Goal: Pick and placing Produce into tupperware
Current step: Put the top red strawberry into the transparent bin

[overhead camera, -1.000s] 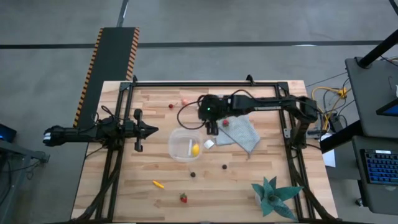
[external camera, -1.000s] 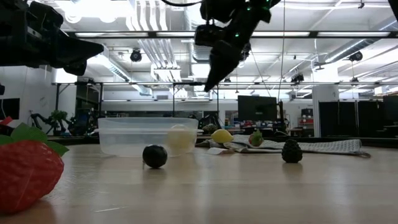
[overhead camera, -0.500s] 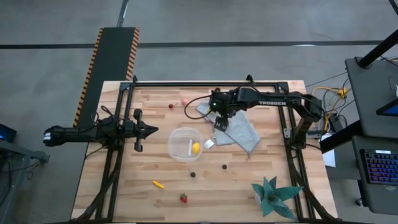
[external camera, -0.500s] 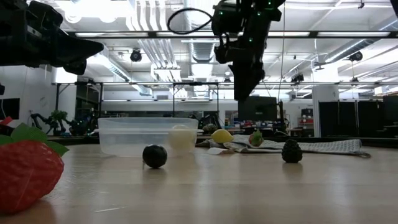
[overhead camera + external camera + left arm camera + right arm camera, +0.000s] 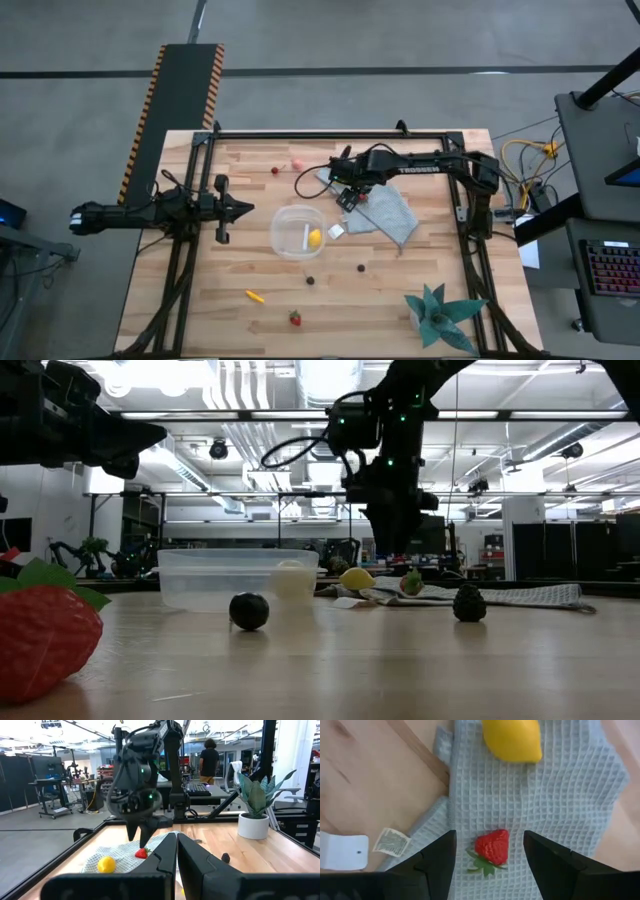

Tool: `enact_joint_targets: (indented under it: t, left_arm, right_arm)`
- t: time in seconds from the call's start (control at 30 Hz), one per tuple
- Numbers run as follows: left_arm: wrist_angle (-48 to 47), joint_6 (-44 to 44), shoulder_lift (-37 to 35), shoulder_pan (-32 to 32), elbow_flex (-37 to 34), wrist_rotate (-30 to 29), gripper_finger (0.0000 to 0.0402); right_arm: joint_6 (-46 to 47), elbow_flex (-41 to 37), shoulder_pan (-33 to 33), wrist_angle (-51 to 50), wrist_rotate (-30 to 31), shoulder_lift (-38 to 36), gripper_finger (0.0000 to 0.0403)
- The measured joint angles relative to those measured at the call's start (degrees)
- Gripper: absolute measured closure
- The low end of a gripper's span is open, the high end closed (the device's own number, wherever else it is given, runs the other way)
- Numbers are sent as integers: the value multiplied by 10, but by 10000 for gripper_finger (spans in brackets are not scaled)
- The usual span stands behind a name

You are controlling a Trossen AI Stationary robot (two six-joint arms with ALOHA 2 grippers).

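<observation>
My right gripper hung open, straddling the small red toy strawberry on the grey-blue waffle cloth, centre frame, for pickup. My left gripper waited closed at the table's left edge.

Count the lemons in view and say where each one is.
2. One lemon lies inside the tupperware. The other lemon lies on the grey-blue cloth, just beyond the strawberry under the open right gripper. Others may be hidden.

In the high view the right claw covers the cloth's strawberry — 1 lemon is hidden.
</observation>
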Motion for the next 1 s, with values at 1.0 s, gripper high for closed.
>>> enact_joint_targets:
  t: [1.0]
  left_arm:
    - [-5, 0, 0, 0, 0, 0, 402]
  right_arm:
    - [44, -15, 1, -28, -2, 58, 179]
